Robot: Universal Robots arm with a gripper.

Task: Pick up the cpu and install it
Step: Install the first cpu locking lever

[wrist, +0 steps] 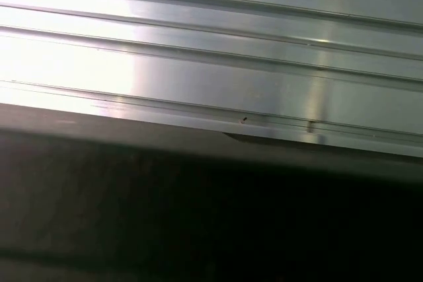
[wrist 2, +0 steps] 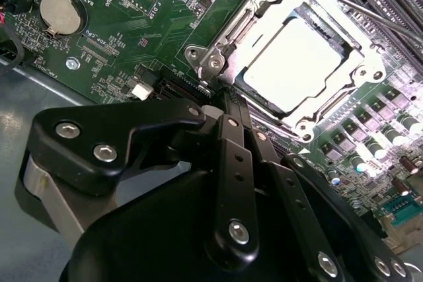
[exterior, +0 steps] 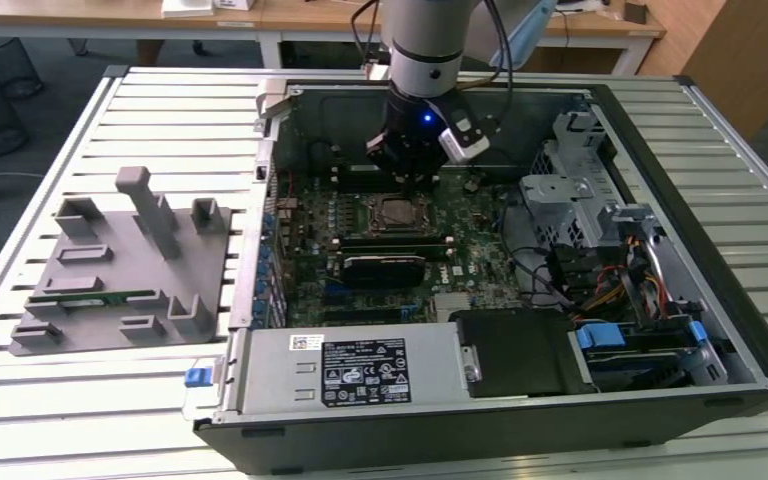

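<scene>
The cpu (wrist 2: 297, 57) lies flat in the open socket on the green motherboard (wrist 2: 152, 24), its pale silver top framed by the metal socket bracket (wrist 2: 218, 51). In the exterior view the socket (exterior: 395, 212) sits mid-board inside the open computer case (exterior: 744, 330). My gripper (exterior: 407, 172) hangs just above the board, a little behind the socket. In the second wrist view the black fingers (wrist 2: 232, 138) converge to a tip beside the socket's edge, and the gripper (wrist 2: 225, 97) is shut with nothing held between them.
A grey fixture tray (exterior: 124, 265) holding a green memory stick (exterior: 91, 298) lies on the slatted table (wrist: 198, 64) at the exterior view's left. Inside the case are a power supply (exterior: 344, 365), drive cage (exterior: 564, 195) and cable bundles (exterior: 611, 280). Black memory modules (exterior: 384, 245) lie in front of the socket.
</scene>
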